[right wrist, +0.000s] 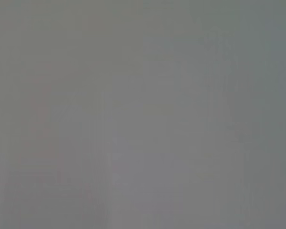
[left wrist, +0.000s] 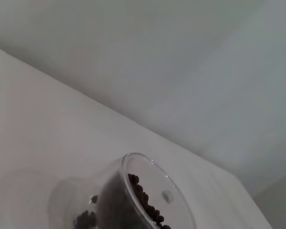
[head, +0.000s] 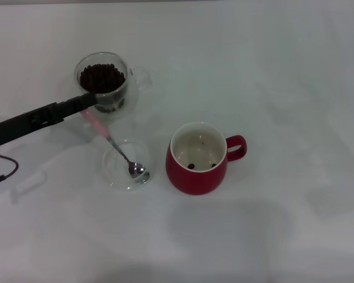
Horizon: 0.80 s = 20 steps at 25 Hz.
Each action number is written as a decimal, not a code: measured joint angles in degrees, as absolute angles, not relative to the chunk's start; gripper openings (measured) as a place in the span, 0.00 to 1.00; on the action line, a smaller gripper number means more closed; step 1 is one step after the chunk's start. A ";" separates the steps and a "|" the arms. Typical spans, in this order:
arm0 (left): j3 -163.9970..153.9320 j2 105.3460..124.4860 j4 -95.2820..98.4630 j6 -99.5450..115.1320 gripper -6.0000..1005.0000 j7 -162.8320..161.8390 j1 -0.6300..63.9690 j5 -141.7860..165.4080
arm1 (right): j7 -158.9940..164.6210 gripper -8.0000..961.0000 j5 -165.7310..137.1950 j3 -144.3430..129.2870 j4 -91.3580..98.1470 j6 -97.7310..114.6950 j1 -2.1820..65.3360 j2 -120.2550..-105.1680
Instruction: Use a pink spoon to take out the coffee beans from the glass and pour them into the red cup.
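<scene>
Your left gripper (head: 89,100) is reaching in from nine o'clock, its tip sitting at the pink spoon's (head: 119,148) handle end, just in front of the glass mug (head: 104,85). You cannot tell whether its fingers are closed on the handle. The spoon's metal bowl is resting in a shallow clear glass dish (head: 115,174) at six o'clock from the mug. Coffee beans (head: 101,76) are filling the mug; a few are already lying in the red cup (head: 196,158) at four o'clock. Leave the handle and draw back left, keeping clear of the mug's wall. Your right gripper is not showing.
</scene>
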<state>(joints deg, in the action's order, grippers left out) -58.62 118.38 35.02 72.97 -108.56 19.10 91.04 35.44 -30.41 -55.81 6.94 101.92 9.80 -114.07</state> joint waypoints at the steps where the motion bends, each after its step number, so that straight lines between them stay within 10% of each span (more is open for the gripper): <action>1: -58.62 118.38 35.44 73.09 0.60 -108.77 18.67 91.03 | 35.44 0.80 -30.41 -55.80 6.94 102.04 9.66 -114.05; 20: -52.26 118.67 47.54 79.16 0.61 -102.51 9.22 89.96 | 35.40 0.80 -31.02 -56.33 8.14 102.69 8.89 -114.29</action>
<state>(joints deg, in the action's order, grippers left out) -52.26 118.67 47.54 79.16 -102.51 9.22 89.96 35.40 -31.02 -56.34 8.14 102.69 8.89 -114.29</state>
